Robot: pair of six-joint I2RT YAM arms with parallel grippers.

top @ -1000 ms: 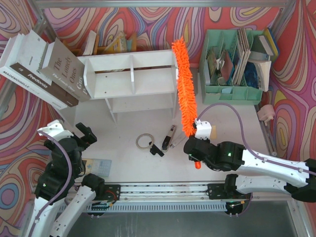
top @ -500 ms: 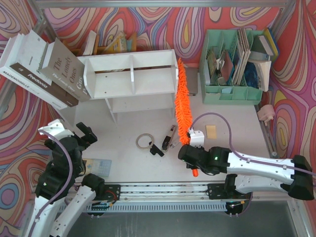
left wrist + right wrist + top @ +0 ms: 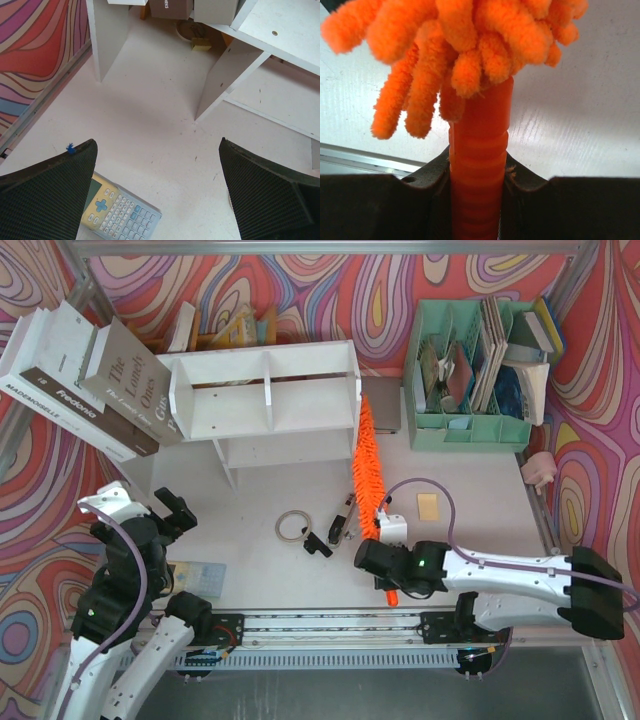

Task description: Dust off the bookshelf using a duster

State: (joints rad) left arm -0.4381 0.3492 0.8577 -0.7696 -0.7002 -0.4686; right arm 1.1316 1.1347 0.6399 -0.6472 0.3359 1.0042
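Duster (image 3: 367, 455) | R gripper (image 3: 480, 190) clamping handle, fluff prob. wiping bookshelf (image 3: 265, 390) end panel ahead | next: needing lift onto top | L gripper (image 3: 159, 192) gaping, idling

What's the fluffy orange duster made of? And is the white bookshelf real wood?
The duster looks like soft chenille: fat, fuzzy, matte orange strands. Its handle seems to be hard plastic, smooth and slightly shiny, with moulded ridges. The bookshelf looks like board painted or coated white, probably wood: flat matte panels with small dark scuffs. I can't tell for sure.
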